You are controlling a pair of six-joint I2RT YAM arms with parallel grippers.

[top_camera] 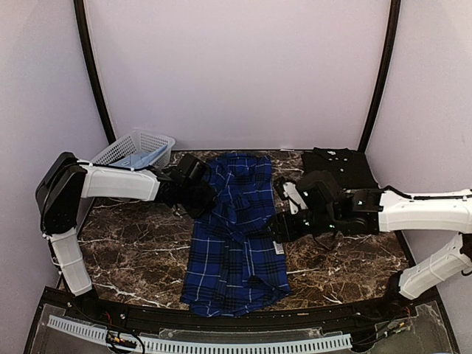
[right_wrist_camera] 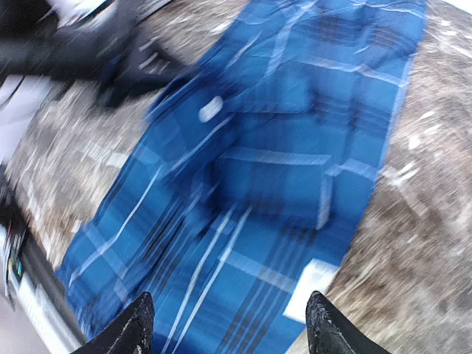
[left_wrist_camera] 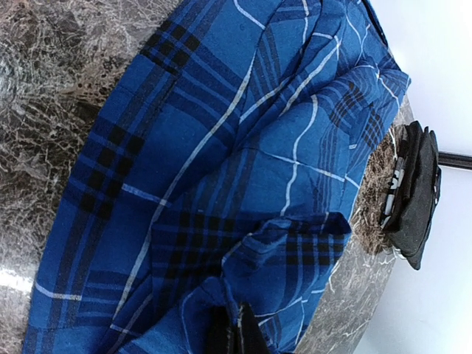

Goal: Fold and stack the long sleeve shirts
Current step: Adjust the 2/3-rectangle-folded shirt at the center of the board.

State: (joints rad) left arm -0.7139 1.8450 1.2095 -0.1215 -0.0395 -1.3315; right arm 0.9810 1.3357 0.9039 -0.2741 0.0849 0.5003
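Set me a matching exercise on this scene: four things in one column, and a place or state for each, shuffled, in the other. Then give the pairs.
Things
1. royal-blue-and-navy plaid cloth shirt
2. plain black cloth shirt
3. white plastic lattice basket
4. right gripper

Place or state
A. far left corner
B. open, above plaid cloth
C. lying lengthwise in the middle
D. folded, far right corner

Pairs: 1-C, 2-D, 3-A, 4-B
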